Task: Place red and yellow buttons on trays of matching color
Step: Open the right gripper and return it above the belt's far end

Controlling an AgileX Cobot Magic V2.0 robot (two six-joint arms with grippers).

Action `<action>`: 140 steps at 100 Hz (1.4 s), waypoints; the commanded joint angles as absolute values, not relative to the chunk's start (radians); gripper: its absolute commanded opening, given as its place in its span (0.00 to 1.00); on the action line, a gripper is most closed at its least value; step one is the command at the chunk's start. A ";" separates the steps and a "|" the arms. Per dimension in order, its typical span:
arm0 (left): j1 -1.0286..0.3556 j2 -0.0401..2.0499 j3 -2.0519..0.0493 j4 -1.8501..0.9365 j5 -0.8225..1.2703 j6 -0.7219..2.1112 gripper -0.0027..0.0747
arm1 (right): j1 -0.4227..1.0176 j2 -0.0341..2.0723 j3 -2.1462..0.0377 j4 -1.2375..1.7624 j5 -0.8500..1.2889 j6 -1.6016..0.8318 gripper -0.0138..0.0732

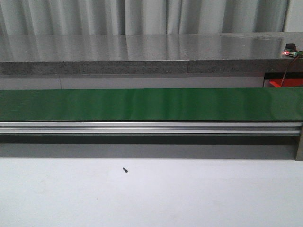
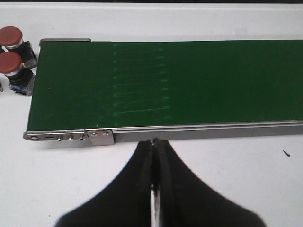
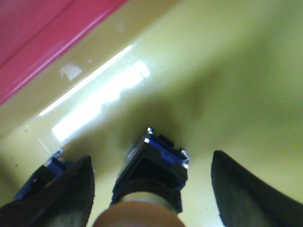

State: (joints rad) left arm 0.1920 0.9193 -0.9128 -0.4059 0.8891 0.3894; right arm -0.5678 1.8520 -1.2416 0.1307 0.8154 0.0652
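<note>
In the right wrist view my right gripper (image 3: 151,158) is open just above the yellow tray (image 3: 227,85). A button (image 3: 158,163) with a black and blue body lies on that tray between the fingers, touching neither. Its cap is a close, blurred orange-yellow. A second blue-bodied button (image 3: 47,171) shows partly behind one finger. The red tray (image 3: 33,38) borders the yellow one. In the left wrist view my left gripper (image 2: 155,141) is shut on nothing, over the white table beside the conveyor. Two red buttons (image 2: 10,36) (image 2: 10,63) sit past the belt's end. Neither gripper shows in the front view.
A green conveyor belt (image 1: 142,104) on an aluminium frame (image 1: 142,127) runs across the table. A grey counter (image 1: 142,52) stands behind it. A corner of the red tray (image 1: 284,83) peeks out at the far right. A small dark speck (image 1: 125,170) lies on the white tabletop.
</note>
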 commanded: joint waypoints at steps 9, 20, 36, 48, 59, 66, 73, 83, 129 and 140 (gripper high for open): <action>0.185 0.906 -0.939 -0.441 0.828 0.386 0.01 | -0.575 1.748 -1.264 0.123 0.796 0.062 0.76; 0.185 0.906 -0.939 -0.441 0.825 0.386 0.01 | -0.575 1.730 -1.264 0.123 0.809 0.062 0.76; 0.185 0.906 -0.939 -0.441 0.825 0.386 0.01 | -0.575 1.690 -1.264 0.128 0.816 0.064 0.76; 0.185 0.906 -0.939 -0.441 0.825 0.386 0.01 | -0.575 1.639 -1.264 0.130 0.823 0.064 0.76; 0.185 0.906 -0.939 -0.441 0.824 0.386 0.01 | -0.559 1.585 -1.264 0.145 0.843 0.064 0.76; 0.185 0.906 -0.939 -0.443 0.822 0.386 0.01 | -0.525 1.544 -1.258 0.146 0.848 0.064 0.76; 0.185 0.906 -0.939 -0.443 0.822 0.386 0.01 | -0.479 1.504 -1.244 0.146 0.847 0.064 0.76; 0.185 0.906 -0.939 -0.443 0.819 0.386 0.01 | -0.393 1.454 -1.212 0.146 0.839 0.063 0.76; 0.185 0.906 -0.939 -0.456 0.793 0.385 0.01 | -0.025 1.275 -1.111 0.130 0.815 0.035 0.10; 0.185 0.906 -0.939 -0.462 0.793 0.383 0.01 | 0.017 1.215 -1.079 0.129 0.799 0.019 0.04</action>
